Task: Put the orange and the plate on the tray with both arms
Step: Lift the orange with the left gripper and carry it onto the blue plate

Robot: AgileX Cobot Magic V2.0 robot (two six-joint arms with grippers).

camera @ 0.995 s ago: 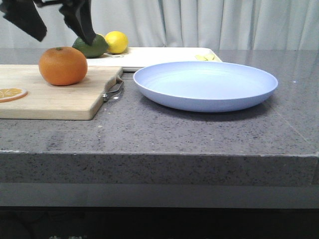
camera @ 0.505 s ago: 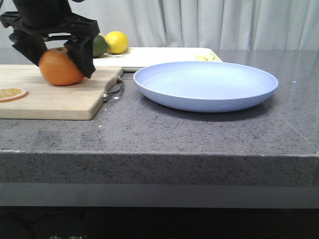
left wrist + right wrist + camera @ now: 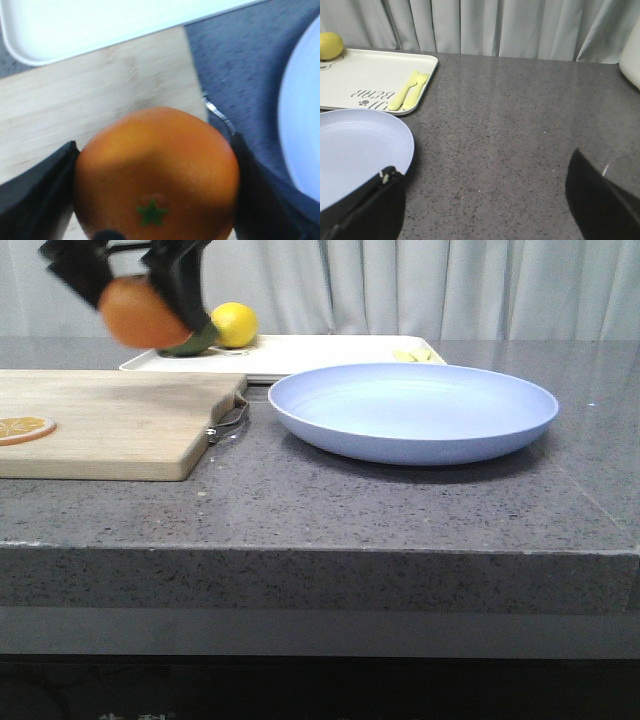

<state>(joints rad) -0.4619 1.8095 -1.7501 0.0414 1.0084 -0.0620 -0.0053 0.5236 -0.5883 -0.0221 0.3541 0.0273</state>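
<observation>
The round bright orange fruit (image 3: 140, 312) is clamped between the black fingers of the left claw (image 3: 132, 285) and is held in the air above the far end of the light wooden cutting board (image 3: 110, 420), clear of its surface. In the left wrist view the fruit (image 3: 156, 175) fills the gap between both fingers, its green stem mark facing the camera, with the board below it and a corner of the flat cream-white rectangular tray (image 3: 95, 22) beyond. The carrying step for the fruit is judged to be in hand. The front view is blurred around the claw, so its exact position over the tray's (image 3: 330, 352) near edge probably cannot be fixed.

The wide pale lavender-blue plate (image 3: 412, 412) rests on the grey speckled table (image 3: 400, 505), just in front of the tray and untouched. The right claw (image 3: 485, 200) is seen with its fingers wide apart and empty, beside the plate's rim (image 3: 360, 150).

A yellow lemon (image 3: 233, 324) and a dark green fruit already lie at the tray's far left, so the next move is judged to call for a release on bare tray surface, clear of these.
</observation>
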